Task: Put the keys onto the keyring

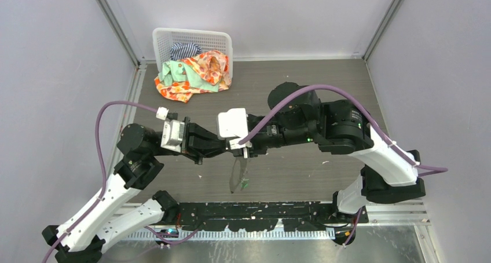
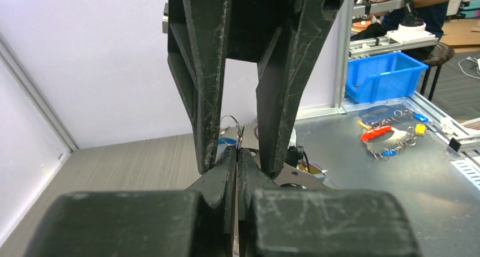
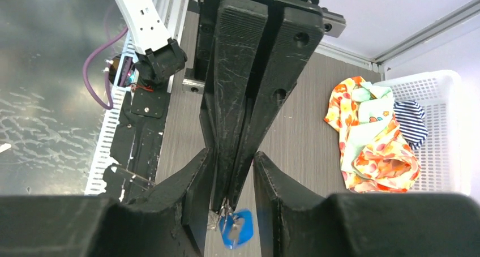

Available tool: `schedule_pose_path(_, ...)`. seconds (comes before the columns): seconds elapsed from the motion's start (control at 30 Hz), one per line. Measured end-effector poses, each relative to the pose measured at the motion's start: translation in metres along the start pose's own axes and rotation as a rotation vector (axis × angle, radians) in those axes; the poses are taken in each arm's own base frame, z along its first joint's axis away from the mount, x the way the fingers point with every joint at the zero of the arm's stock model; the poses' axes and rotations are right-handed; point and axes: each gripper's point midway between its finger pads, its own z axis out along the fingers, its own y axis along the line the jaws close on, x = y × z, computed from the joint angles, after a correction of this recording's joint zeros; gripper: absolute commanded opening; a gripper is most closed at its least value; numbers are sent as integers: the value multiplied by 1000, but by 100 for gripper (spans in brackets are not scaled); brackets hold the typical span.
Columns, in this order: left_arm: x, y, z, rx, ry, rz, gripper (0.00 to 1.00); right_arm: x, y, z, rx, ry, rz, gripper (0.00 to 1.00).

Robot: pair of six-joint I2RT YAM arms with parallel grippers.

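Left claw (image 2: 236, 155): jaws together, pinching the wire of the keyring (image 1: 236, 176), which hangs below both claws over the middle of the desk (image 1: 324, 176).

Right claw (image 3: 231, 155): jaws apart, straddling the left fingertips.

The blue key (image 3: 235, 230) dangles just below the pinch point. I cannot tell whether it is fully threaded. A green speck at the loop's lower edge is probably the green key (image 1: 246, 185).

Hazards, as I judge them:
- The right jaws brush the wire on retreat and tug the ring out of a thin pinch.
- A half-seated blue key slides off the open end.
- The hanging loop swings and snags.
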Motion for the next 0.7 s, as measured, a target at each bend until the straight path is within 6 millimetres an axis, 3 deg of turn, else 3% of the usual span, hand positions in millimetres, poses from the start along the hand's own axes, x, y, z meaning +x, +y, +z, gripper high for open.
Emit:
schedule_pose_path(0.23,-14,-4,-6,-27,-54,38,0,2,5,13,-42,32,6,38)
schedule_pose_path(0.53,-12,-7,-13,-49,-84,53,0,-1,10,8,-75,25,15,42)
schedule_pose_path(0.7,-5,-6,-15,-65,-80,30,0,-3,6,10,-66,15,41,53)
